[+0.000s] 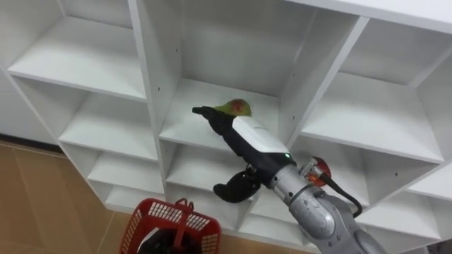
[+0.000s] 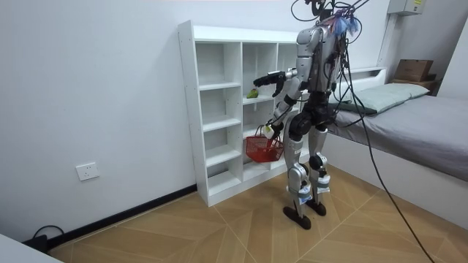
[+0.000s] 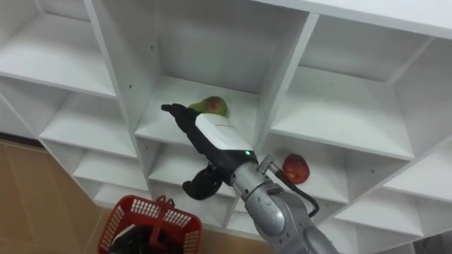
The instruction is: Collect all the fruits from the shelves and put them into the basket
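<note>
- A white closet (image 1: pixel 150 85) of open compartments stands against a pale wall. The robot is stood close before it on a wooden floor, and a bed (image 2: pixel 409 109) is seen at the room view's right.
- At the lower left of the eye views a red basket (image 1: pixel 161 212) is hung below the shelves. What lies in it cannot be made out, so no fruit can be counted as collected.
- The left hand (image 2: pixel 276 126) is seen at the basket's handle in the room view. The handle is gripped.
- A green fruit (image 1: pixel 239 107) with a red blush is left on the shelf board of the middle compartment, right of the board's middle and toward its back edge.
- The right hand (image 1: pixel 254 135) is stretched into that compartment with its fingers (image 1: pixel 206 113) held straight and the thumb hung wide below, so nothing is held. The fruit lies just behind the fingers, whose tips reach past it to the left. Whether it is touched cannot be told.
- A red fruit (image 3: pixel 296 168) is left one board lower in the next column to the right, near that board's middle.
- The task is judged to be at an early stage: the green fruit is yet to be grasped and put in the basket, and the red one is untouched.
</note>
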